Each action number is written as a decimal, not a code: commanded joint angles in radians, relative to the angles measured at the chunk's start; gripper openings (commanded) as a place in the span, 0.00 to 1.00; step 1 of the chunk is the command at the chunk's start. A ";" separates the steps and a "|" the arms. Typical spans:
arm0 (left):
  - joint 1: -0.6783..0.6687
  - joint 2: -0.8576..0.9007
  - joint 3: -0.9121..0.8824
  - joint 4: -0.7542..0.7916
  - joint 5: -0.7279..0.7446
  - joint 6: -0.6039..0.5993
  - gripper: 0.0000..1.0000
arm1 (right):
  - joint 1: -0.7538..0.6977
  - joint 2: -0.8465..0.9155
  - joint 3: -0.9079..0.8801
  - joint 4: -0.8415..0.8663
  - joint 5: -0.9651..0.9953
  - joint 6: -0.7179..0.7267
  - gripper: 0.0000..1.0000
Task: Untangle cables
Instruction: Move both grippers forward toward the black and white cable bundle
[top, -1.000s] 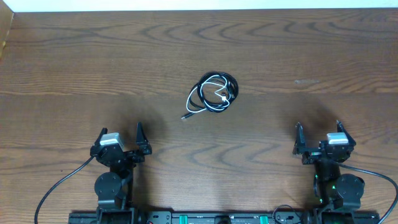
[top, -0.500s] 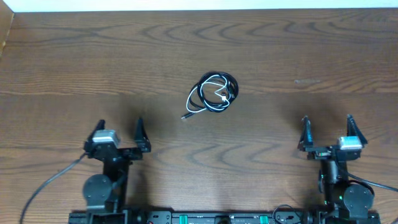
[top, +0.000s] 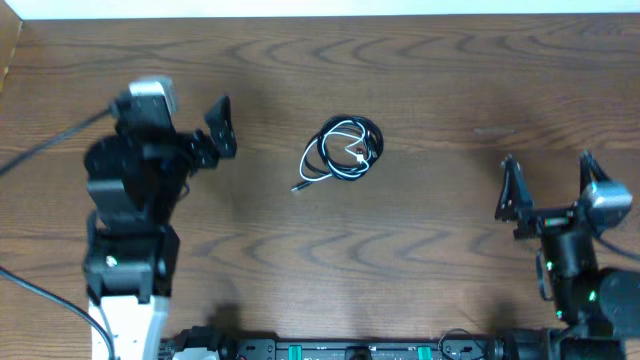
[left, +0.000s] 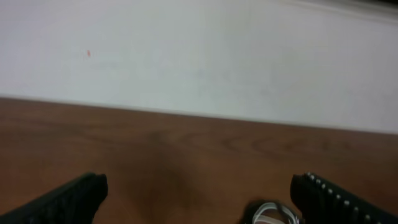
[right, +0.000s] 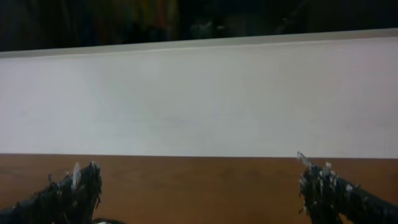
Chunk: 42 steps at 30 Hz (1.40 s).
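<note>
The cables (top: 343, 150) lie in 1 small coiled bundle on the wooden table (top: 450, 80), black loops wound around a short white cord, with 1 silvery plug end (top: 297, 187) sticking out from the bundle's lower left. The left gripper (top: 222, 128) hangs to the left of the bundle, near it but apart, with its jaws spread wide and holding nothing. In the left wrist view its 2 fingers (left: 68, 199) frame the scene, and the edge of the bundle (left: 270, 213) shows low down just inside the right finger. The bulky left arm (top: 130, 200) covers the table farther left of the bundle, and a thick black wire (top: 50, 150) trails from it toward the table's edge. The right gripper (top: 548, 172) stands well apart from the bundle, to its lower right, jaws likewise parted and empty. Plain wood grain fills the stretch from the bundle to each gripper. Beyond the bundle, past the table's far edge, runs a white wall (right: 199, 99).
</note>
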 joint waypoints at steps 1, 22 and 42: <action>-0.002 0.084 0.224 -0.129 0.039 -0.011 0.99 | 0.000 0.159 0.160 -0.073 -0.077 0.026 0.99; 0.000 0.108 0.309 -0.308 0.084 -0.005 0.99 | -0.002 0.544 0.414 -0.419 -0.324 0.026 0.99; 0.000 0.241 0.309 -0.338 0.087 0.011 0.66 | -0.002 0.638 0.414 -0.405 -0.232 0.003 0.79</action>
